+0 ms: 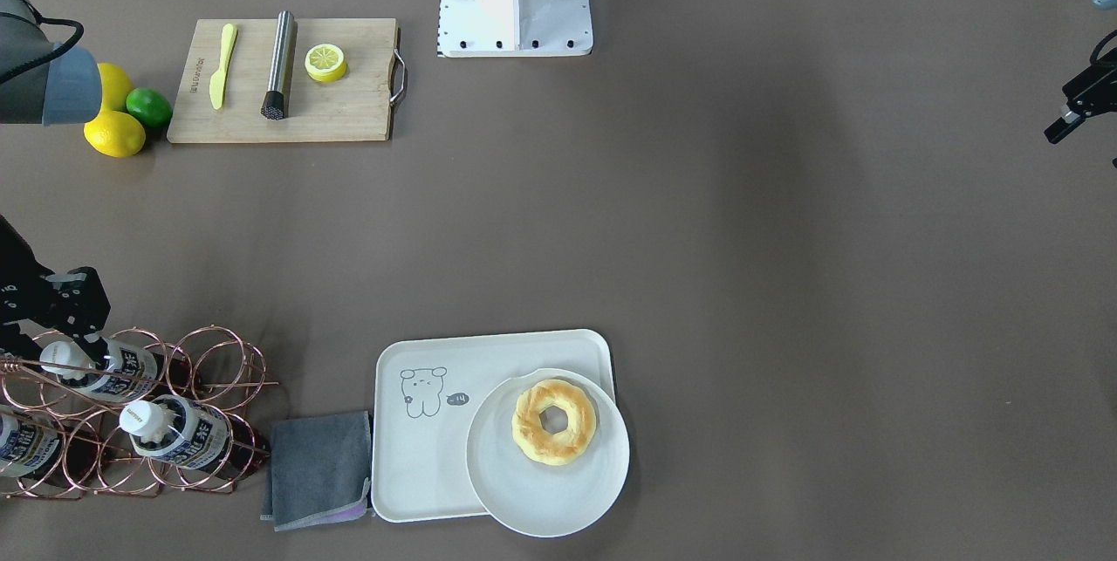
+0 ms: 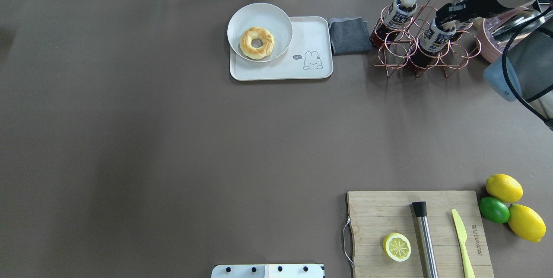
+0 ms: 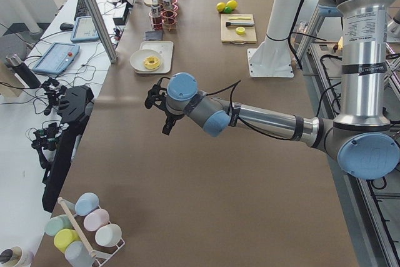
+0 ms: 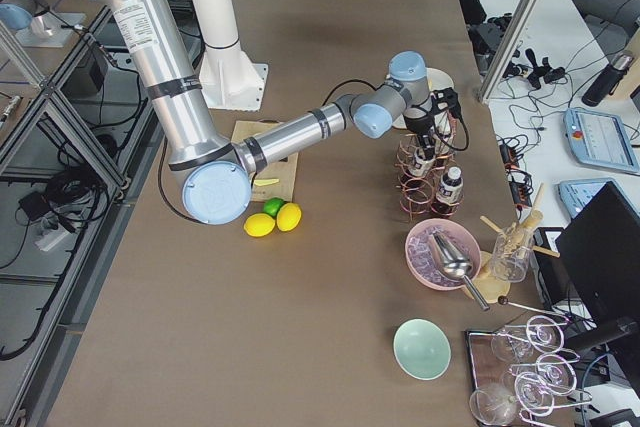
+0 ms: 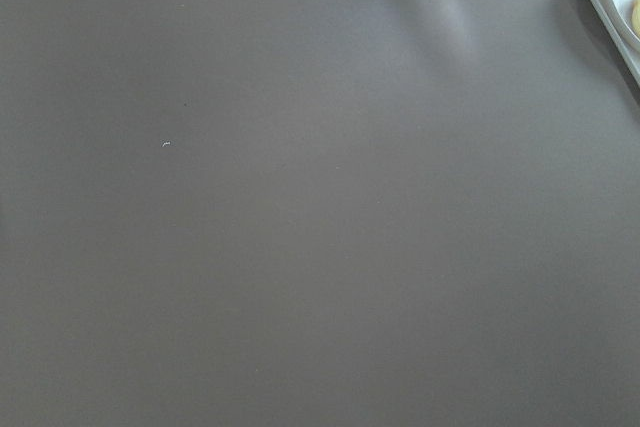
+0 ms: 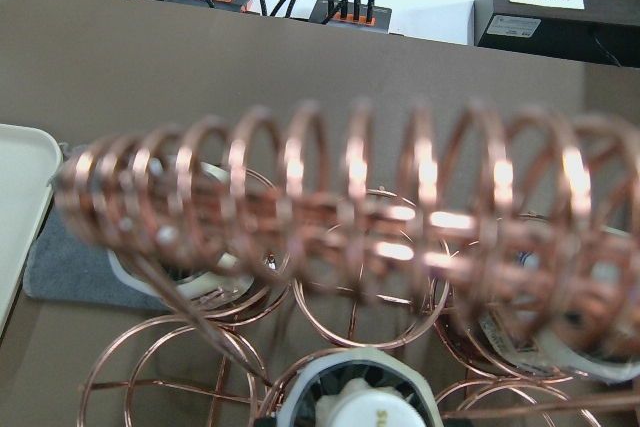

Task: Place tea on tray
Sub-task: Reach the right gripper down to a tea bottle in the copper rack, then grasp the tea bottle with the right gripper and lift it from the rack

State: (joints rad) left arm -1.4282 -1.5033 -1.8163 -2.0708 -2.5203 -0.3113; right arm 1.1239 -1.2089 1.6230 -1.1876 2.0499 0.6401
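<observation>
The right gripper (image 2: 447, 13) is hovering at the cap of the tea (image 2: 434, 38) slanting in the copper rack (image 2: 399, 46), clamped or not I cannot tell, and ought to be drawing it out along the ring's axis, the tray (image 2: 281, 70) waiting near the rack.

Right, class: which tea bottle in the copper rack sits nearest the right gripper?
The middle bottle, its cap at the right gripper; the outer bottle by the grey cloth stands clear.
</observation>
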